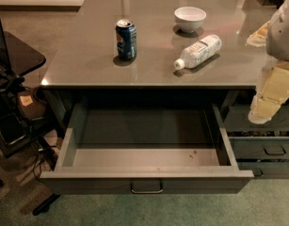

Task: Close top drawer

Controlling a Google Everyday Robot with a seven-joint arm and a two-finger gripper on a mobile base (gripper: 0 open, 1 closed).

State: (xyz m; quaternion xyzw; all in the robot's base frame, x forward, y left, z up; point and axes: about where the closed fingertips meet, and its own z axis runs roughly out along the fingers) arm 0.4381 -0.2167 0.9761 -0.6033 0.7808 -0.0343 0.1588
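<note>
The top drawer (146,178) is pulled far out from under the grey countertop, towards the camera. Its inside is pale grey, empty but for a few specks. A small metal bail handle (146,188) sits at the centre of its front. My gripper (260,113) hangs at the right edge of the view on the white and cream arm. It is to the right of the drawer's right side wall, above it, and not touching the drawer or its handle.
On the countertop (87,55) stand a blue can (126,39) and a white bowl (190,18), and a plastic bottle (198,51) lies on its side. Narrower grey drawers (271,147) are at the right. Black furniture (12,65) with cables is at the left, on green carpet.
</note>
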